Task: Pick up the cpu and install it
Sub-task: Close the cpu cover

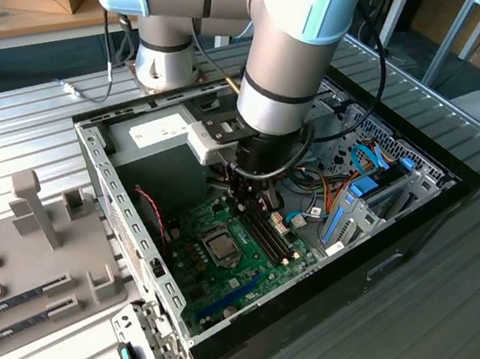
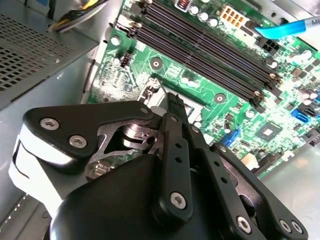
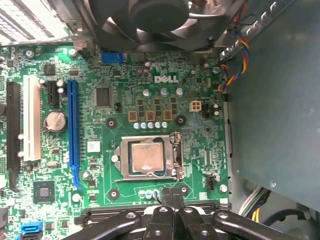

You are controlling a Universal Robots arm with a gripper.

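Observation:
The cpu (image 3: 146, 157) is a silver-grey square lying flat inside the socket frame (image 3: 175, 159) on the green motherboard (image 3: 125, 90). In the exterior view the cpu (image 1: 223, 248) sits low in the open computer case. My gripper (image 1: 255, 206) hangs just above the board, beside the socket and over the memory slots (image 1: 268, 234). Its black fingers (image 3: 170, 197) are pressed together with nothing between them, their tips close to the socket frame's edge. In the second wrist view the gripper (image 2: 175, 102) hides most of the socket.
The case walls (image 1: 123, 215) enclose the board. A grey box with a white label (image 1: 156, 133) stands at the back, a black fan (image 3: 150, 20) at one board edge, and blue cables (image 1: 366, 162) toward the exterior view's right. A grey fixture (image 1: 43, 254) holds memory sticks (image 1: 23, 298).

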